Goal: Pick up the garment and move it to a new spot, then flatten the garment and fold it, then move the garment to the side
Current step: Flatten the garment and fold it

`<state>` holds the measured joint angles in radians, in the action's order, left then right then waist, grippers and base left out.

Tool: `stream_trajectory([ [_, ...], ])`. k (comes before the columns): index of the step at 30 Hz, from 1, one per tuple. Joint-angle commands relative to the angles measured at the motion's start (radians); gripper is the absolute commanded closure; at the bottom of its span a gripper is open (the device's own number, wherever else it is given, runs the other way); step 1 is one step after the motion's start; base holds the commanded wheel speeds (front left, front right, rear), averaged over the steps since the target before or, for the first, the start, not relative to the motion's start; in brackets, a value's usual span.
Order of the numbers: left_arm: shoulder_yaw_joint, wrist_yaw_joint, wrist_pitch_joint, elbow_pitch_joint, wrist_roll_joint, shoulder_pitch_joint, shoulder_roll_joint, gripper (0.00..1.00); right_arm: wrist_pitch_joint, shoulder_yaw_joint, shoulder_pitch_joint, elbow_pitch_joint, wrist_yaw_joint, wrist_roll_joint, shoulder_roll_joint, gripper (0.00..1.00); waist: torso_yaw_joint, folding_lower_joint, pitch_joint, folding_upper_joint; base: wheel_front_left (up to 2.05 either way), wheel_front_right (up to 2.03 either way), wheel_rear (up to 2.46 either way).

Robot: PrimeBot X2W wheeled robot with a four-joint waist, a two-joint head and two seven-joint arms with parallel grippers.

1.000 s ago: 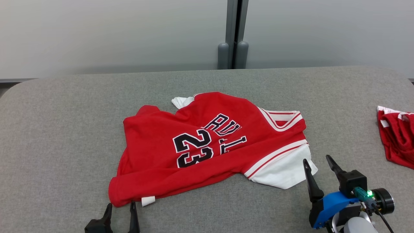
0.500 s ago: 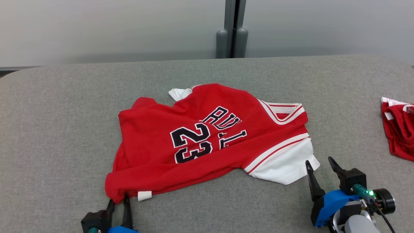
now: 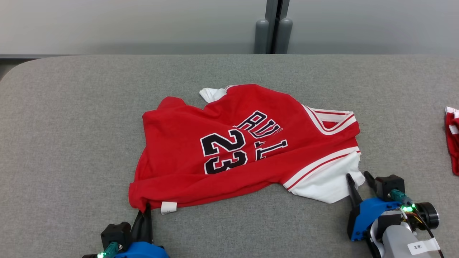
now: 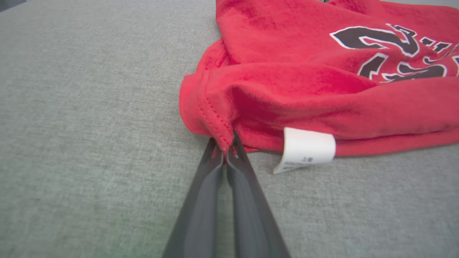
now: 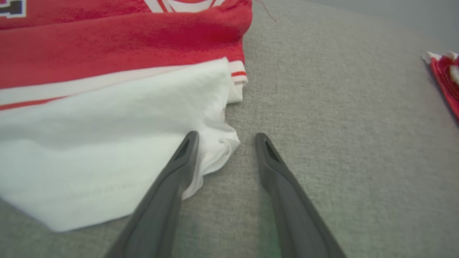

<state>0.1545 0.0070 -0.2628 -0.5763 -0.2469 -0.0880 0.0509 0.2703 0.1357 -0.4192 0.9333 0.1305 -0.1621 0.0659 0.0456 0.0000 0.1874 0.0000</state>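
The shirt lies spread mid-table, its long axis running roughly 8 to 2 o'clock in the head view. The left gripper is clamped on the red hem corner at the shirt's 7 o'clock. The right gripper stands open, jaws either side of the white corner at 4 o'clock, not yet pinching it.

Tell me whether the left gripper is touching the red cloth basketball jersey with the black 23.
Touching. The left wrist view shows the left gripper shut on the stitched hem corner of the red cloth jersey.
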Motion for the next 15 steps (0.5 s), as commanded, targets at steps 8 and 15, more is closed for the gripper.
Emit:
stream_trajectory([
  [8, -0.067, -0.026, -0.003, 0.201, 0.06, -0.056, 0.002, 1.0, -0.006, -0.084, -0.009, -0.281, 0.0, 0.226, 0.033, 1.0, -0.038, 0.0, -0.065, 0.0, 0.0, 0.0, 0.0],
  [15, -0.134, -0.071, -0.003, 0.365, 0.129, -0.174, 0.056, 1.0, -0.006, -0.1, -0.093, -0.489, 0.0, 0.365, 0.09, 1.0, -0.07, 0.0, -0.122, 0.0, 0.0, 0.0, 0.0],
])
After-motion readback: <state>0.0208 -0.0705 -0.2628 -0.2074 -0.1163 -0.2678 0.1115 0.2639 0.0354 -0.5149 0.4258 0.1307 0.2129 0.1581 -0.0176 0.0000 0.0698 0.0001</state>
